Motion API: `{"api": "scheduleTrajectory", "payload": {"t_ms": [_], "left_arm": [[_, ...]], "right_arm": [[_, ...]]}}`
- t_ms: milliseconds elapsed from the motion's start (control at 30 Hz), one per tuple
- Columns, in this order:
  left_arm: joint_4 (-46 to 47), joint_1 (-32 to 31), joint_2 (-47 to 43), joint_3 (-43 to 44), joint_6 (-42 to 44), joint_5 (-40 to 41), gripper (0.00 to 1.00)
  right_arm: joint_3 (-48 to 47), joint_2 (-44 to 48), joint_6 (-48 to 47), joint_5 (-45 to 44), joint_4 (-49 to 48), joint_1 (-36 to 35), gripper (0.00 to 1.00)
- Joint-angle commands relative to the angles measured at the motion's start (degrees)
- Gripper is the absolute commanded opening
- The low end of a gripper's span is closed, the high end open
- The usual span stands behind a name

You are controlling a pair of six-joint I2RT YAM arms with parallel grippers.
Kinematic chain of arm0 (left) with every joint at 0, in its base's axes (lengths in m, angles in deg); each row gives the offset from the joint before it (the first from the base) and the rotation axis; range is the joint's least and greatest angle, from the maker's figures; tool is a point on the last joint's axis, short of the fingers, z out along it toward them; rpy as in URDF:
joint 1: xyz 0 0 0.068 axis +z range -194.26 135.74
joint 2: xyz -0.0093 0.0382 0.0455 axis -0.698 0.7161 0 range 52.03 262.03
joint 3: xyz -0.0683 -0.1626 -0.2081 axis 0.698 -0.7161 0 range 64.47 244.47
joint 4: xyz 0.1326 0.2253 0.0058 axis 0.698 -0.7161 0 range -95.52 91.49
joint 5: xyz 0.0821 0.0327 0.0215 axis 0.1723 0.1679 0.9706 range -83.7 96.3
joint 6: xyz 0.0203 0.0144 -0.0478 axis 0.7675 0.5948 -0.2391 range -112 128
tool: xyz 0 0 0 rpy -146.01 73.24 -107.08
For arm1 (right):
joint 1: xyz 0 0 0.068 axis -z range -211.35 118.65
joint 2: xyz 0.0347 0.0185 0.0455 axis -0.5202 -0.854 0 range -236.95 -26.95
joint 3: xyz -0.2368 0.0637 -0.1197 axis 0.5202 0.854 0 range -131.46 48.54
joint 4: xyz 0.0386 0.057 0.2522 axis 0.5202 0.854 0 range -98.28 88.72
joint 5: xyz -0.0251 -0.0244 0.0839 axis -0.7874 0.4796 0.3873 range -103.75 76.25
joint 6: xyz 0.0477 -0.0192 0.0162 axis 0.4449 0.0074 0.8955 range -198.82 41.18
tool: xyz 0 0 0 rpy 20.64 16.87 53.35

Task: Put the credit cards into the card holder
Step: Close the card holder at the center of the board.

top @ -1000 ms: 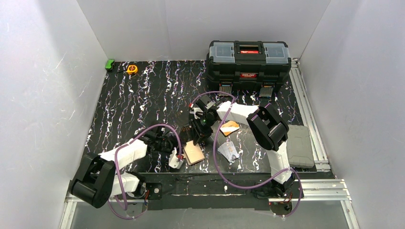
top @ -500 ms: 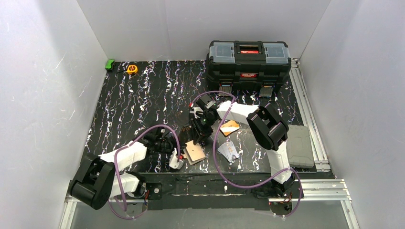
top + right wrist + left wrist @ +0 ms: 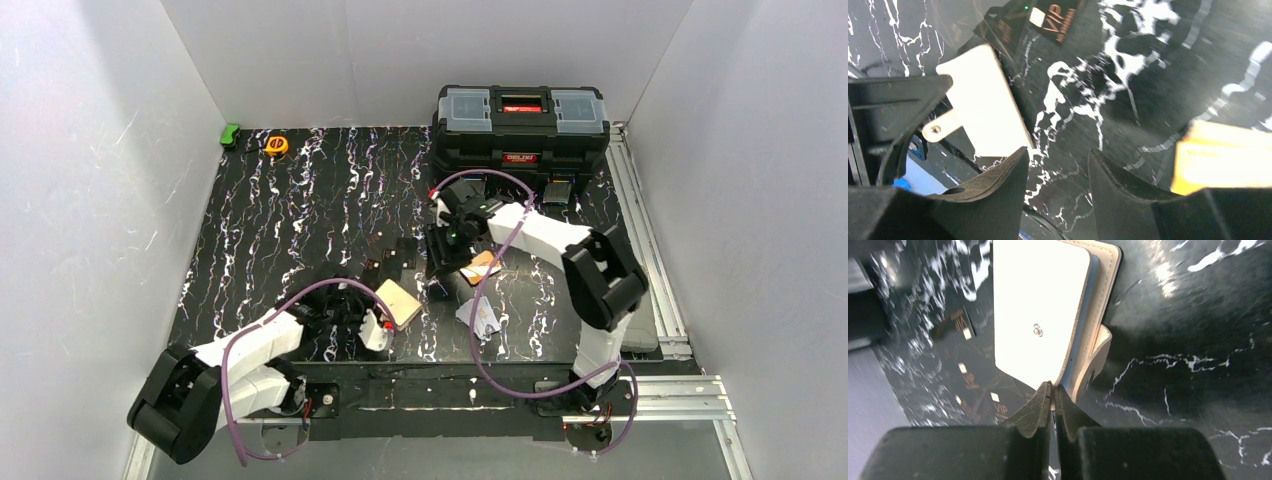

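Note:
The cream card holder (image 3: 398, 303) lies near the front middle of the mat. In the left wrist view the card holder (image 3: 1043, 315) shows a light blue card edge (image 3: 1081, 327) between its flaps. My left gripper (image 3: 384, 320) (image 3: 1052, 386) is shut, pinching the holder's near corner. My right gripper (image 3: 443, 268) (image 3: 1058, 152) stands open and empty above the mat, between the holder (image 3: 983, 105) and the orange-yellow card (image 3: 482, 268) (image 3: 1223, 160). The silver-white card (image 3: 480, 318) lies flat, right of the holder.
A big black toolbox (image 3: 520, 125) stands at the back right. A yellow tape measure (image 3: 276, 145) and a green object (image 3: 230, 135) sit at the back left. Black VIP cards (image 3: 392, 260) (image 3: 960, 327) lie on the mat beside the holder.
My left gripper has closed on the holder's corner, and the holder has shifted and turned a little. My right gripper has opened wider and drawn back to the right, towards the orange-yellow card.

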Motion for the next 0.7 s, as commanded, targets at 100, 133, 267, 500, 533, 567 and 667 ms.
{"api": "scheduleTrajectory", "payload": {"t_ms": [100, 133, 267, 500, 533, 567, 667], "left_arm": [[-17.05, -6.30, -0.51, 9.22, -27.75, 22.61, 0.00], [-19.55, -7.43, -0.03, 11.03, -31.87, 23.01, 0.00], [-26.02, -12.17, 3.25, 15.22, -45.62, 25.22, 0.00], [-30.64, -17.39, 6.35, 16.80, -59.55, 25.65, 0.00], [-30.52, -17.96, 5.92, 16.31, -60.13, 25.77, 0.00], [-30.20, -18.28, 5.33, 15.54, -60.41, 25.89, 0.00], [-29.09, -18.45, 3.81, 14.81, -61.41, 26.46, 0.00]], "right_arm": [[10.10, 11.03, 4.45, -1.30, -1.87, 0.70, 0.55], [11.39, 11.66, 5.20, 0.54, -2.93, 0.53, 0.55], [13.09, 11.39, 6.38, 6.36, -5.90, -0.90, 0.56], [7.85, 3.48, 6.99, 15.70, -8.91, -1.40, 0.55], [6.77, 2.21, 7.19, 16.24, -8.91, -1.43, 0.55], [6.07, 1.20, 7.40, 16.84, -9.17, -1.44, 0.55], [3.75, -1.66, 7.86, 18.47, -8.97, -1.40, 0.55]]}}
